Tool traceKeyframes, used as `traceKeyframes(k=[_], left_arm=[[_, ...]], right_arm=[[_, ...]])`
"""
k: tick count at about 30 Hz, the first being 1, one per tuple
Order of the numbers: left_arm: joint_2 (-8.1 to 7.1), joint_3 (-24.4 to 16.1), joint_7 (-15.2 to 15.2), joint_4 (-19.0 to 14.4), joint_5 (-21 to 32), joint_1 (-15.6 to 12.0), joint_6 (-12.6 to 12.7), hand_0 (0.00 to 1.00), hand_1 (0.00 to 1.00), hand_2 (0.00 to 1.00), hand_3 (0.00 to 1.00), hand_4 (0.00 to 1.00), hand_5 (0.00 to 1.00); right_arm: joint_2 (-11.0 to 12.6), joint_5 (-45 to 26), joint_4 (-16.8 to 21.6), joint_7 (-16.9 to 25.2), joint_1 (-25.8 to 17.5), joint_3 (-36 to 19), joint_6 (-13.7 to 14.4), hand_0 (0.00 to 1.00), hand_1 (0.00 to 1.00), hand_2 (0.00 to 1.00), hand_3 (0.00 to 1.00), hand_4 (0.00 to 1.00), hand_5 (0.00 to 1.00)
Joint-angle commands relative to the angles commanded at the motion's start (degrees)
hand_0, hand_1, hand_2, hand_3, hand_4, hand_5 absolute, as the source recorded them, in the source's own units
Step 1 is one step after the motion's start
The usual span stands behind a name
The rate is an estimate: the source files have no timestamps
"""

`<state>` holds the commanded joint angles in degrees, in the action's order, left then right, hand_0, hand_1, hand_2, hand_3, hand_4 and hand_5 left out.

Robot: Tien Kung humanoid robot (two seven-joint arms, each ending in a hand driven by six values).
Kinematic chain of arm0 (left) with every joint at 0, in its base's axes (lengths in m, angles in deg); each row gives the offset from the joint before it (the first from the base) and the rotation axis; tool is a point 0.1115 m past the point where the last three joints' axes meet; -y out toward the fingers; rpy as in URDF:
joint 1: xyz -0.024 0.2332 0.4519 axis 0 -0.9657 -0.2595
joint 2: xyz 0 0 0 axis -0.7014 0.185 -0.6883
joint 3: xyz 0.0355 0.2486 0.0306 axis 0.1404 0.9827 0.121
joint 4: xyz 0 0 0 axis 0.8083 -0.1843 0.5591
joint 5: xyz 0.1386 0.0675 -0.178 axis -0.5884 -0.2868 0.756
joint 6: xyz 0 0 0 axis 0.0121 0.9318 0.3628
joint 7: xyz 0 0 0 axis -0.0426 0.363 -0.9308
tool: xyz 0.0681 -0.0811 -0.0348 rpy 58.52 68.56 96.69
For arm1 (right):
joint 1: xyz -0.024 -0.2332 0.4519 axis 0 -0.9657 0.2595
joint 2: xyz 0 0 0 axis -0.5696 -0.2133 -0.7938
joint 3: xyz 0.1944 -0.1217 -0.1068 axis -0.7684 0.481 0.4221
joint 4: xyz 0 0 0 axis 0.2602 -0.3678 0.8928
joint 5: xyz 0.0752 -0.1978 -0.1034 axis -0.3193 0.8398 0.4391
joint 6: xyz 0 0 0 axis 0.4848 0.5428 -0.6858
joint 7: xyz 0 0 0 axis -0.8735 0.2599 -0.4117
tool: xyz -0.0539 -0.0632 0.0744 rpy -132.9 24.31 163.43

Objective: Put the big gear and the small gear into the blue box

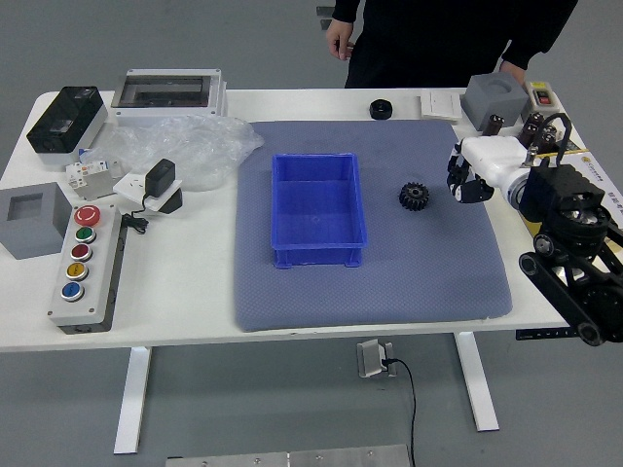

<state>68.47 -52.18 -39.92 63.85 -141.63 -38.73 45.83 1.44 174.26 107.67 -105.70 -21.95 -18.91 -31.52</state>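
The right hand (pixel 469 179), closed around a dark gear, was over the right edge of the mat (pixel 389 292), so you needed to centre it above the blue box before opening.

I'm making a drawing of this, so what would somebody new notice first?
Probably the bright blue box in the middle of the gray mat. Next, the robot's black right arm, reaching in from the right side, and the row of colorful round buttons on the box at the table's left.
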Motion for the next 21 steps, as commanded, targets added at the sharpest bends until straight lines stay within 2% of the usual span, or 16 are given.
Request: traceKeyframes(k=[4, 8, 21], left_arm=[[-0.02, -0.1, 0.0, 0.0, -0.2, -0.1, 0.0, 0.82, 0.829, 0.826, 0.805, 0.532, 0.12], [-0.02, 0.0, 0.0, 0.0, -0.3, -0.1, -0.1, 0.821, 0.829, 0.826, 0.805, 0.532, 0.12], [0.57, 1.7, 0.2, 0.0, 0.2, -0.6, -0.2, 0.82, 0.828, 0.826, 0.805, 0.531, 0.119]], right_arm=[[-2.4, -0.1, 1.7, -0.2, 2.7, 1.3, -0.2, 0.63, 0.451, 0.459, 0.483, 0.553, 0.025], [-5.8, -0.3, 1.6, -0.2, 5.3, 3.4, -0.2, 0.63, 0.45, 0.458, 0.477, 0.553, 0.026], [-15.4, -2.0, -3.8, 0.1, 7.5, 9.9, 0.4, 0.63, 0.451, 0.458, 0.48, 0.551, 0.027]])
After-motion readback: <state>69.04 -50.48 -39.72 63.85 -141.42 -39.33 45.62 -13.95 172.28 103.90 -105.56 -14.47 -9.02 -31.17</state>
